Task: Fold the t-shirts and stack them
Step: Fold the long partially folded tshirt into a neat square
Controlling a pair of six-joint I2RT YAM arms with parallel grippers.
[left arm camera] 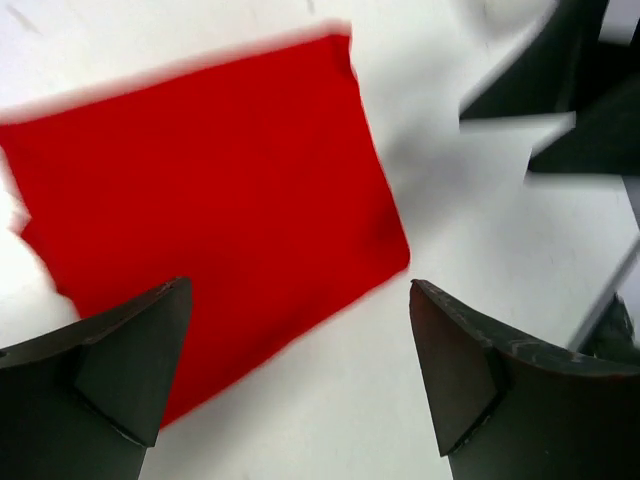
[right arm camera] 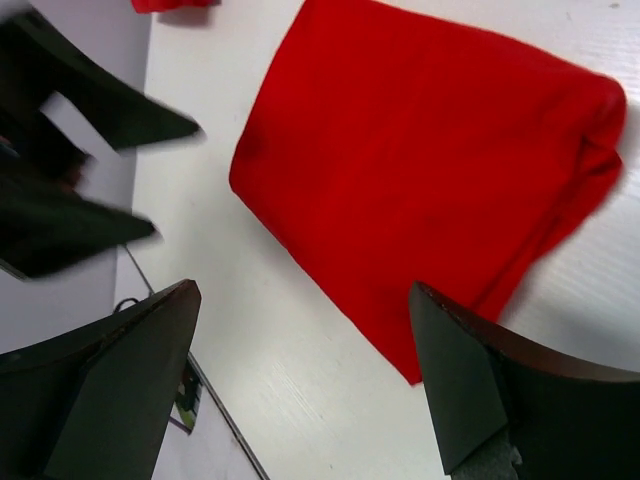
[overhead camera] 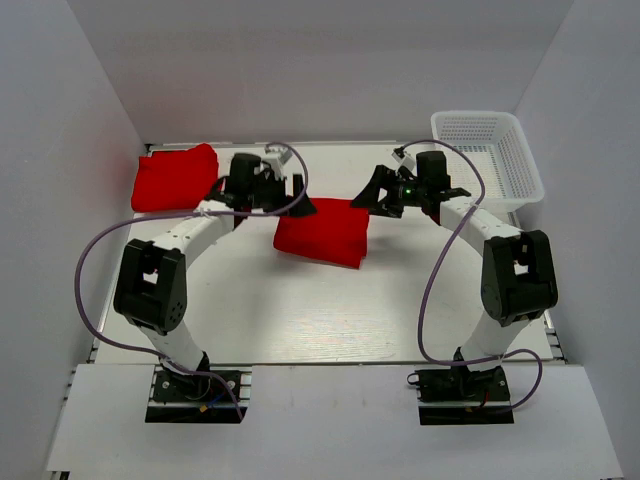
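**Red folds may spill open when lifted**

One folded bright red cloth t-shirt (overhead camera: 172,177) lies far left. A second folded red t-shirt (overhead camera: 322,232) sits central on the white desk (overhead camera: 300,320), with the left fingers (left arm camera: 120,360) and right fingers (right arm camera: 490,390) hovering at its far corners, both spread wide and empty. Pinching one layer would likely unfold it. Only overhead shows the white plastic mesh basket (overhead camera: 487,158), far right; only the right wrist shows the shirt's bunched edge (right arm camera: 598,130).

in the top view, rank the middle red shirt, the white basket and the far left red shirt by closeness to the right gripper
1. Middle t-shirt, just left of the right gripper.
2. Basket, far right corner.
3. Left t-shirt, far left corner.
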